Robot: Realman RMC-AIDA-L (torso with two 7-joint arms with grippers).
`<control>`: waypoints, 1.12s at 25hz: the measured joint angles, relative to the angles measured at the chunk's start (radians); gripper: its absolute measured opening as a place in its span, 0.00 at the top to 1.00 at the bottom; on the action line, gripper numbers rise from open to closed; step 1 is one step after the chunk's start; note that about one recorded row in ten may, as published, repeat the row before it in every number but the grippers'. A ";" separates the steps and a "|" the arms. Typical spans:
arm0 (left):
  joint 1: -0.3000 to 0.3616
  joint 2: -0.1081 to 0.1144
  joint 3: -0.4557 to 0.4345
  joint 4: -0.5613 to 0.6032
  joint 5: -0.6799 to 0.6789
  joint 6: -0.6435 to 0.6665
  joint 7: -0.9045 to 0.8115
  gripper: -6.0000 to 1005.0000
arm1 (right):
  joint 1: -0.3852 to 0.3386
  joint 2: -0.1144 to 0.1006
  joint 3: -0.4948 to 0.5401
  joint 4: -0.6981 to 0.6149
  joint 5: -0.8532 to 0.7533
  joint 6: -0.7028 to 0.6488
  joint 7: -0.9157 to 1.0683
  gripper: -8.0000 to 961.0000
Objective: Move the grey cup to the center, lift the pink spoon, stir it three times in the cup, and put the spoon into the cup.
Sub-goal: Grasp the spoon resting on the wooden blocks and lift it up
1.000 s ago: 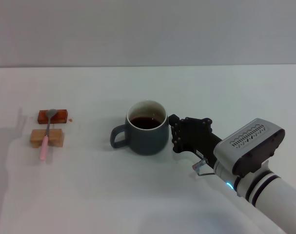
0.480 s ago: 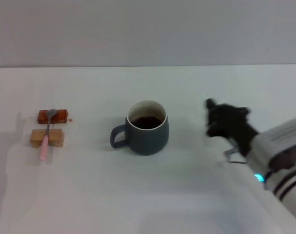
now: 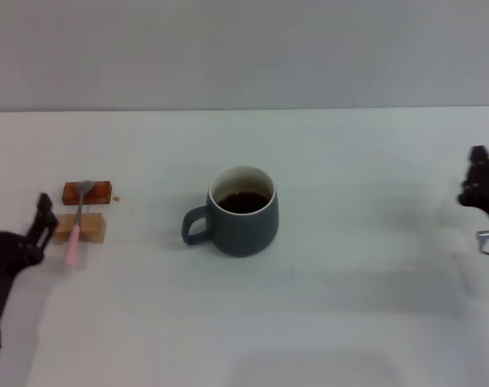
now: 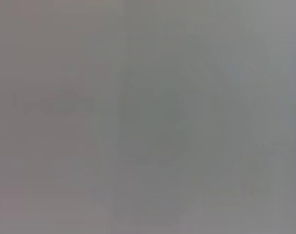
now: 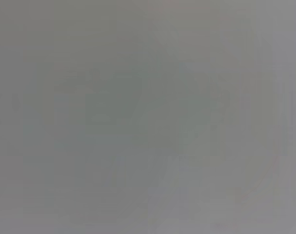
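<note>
Slim pink-handled metal-bowled spoon point(image 3: 76, 226) lay across two small blocks left of the slate-grey mug point(image 3: 241, 211), light, slippery, best pinched mid-handle; left gripper point(image 3: 18, 234) beside it probably apart, right gripper point(image 3: 482, 189) unclear.

grey cup point(image 3: 242, 218): slate-grey, white inside, dark liquid | pink spoon point(image 3: 74, 230): pink handle, grey bowl

The head camera looks forward and down from above at the white tabletop point(image 3: 325, 322), from moderate range. Both wrist views show only featureless grey, sharing nothing recognisable with it.
</note>
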 joint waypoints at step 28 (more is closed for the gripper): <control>0.013 -0.008 0.114 -0.045 -0.006 -0.099 0.118 0.16 | -0.005 -0.002 0.057 -0.048 -0.005 0.001 -0.007 0.99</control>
